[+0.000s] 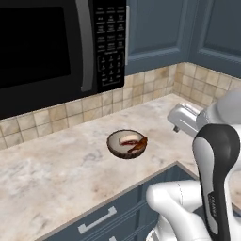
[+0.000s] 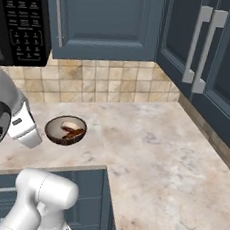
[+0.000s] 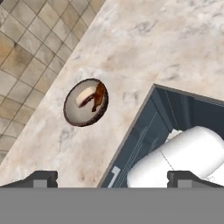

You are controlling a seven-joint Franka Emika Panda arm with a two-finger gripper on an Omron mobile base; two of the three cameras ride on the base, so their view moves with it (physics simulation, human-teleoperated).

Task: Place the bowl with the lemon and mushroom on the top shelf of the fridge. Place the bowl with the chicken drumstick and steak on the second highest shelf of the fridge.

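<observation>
Risk sits mostly in mixing up your targets: the small dark brown bowl (image 1: pixel 127 143) on the marble counter (image 1: pixel 56 164), near the tiled backsplash (image 1: pixel 70 113) below the microwave (image 1: pixel 52 42), appears to hold the steak and drumstick, so you want the second highest shelf for it. Your gripper (image 3: pixel 111 177) hangs high above, jaws spread wide and empty. Descend off-centre and a fingertip could clip the rim and tip the bowl or skid it toward the wall.
</observation>
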